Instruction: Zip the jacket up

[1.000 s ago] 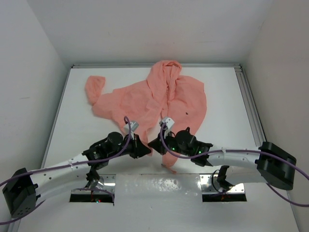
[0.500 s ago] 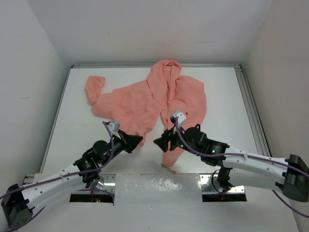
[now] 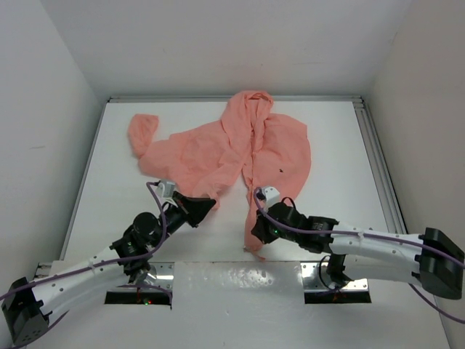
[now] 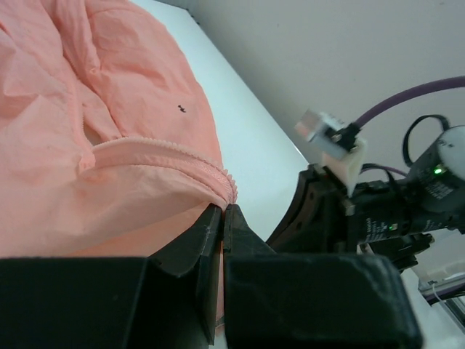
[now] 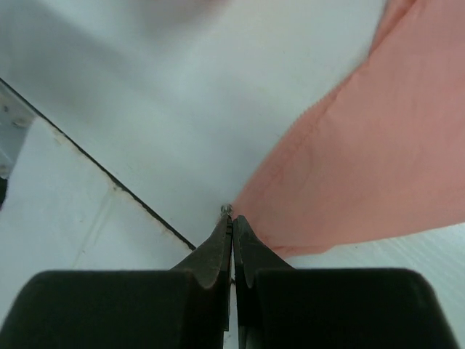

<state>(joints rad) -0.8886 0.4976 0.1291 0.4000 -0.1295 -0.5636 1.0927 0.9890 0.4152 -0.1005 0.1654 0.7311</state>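
Note:
The salmon-pink jacket [image 3: 218, 149] lies spread at the back middle of the white table [image 3: 116, 189], hood away from me. It is unzipped, and its two front panels part toward the near edge. My left gripper [image 3: 210, 204] is shut on the lower zipper edge of the left panel; in the left wrist view the toothed pink tape [image 4: 163, 150] runs into the shut jaws of the left gripper [image 4: 224, 209]. My right gripper [image 3: 255, 234] is shut at the bottom corner of the right panel [image 5: 363, 160]. In the right wrist view a small metal piece [image 5: 227, 209] peeks over the tips of the right gripper [image 5: 232, 217].
White walls close in the table at the back and both sides. A metal rail [image 3: 375, 156] runs along the right edge. A dark seam [image 5: 102, 171] marks the table's near edge close to my right gripper. The right arm's wrist [image 4: 363, 211] sits well to the right of my left gripper.
The right gripper moved toward the near edge, down the right panel to its bottom corner, and is shut there. The left gripper drew back and left with the left panel's edge, then held still.

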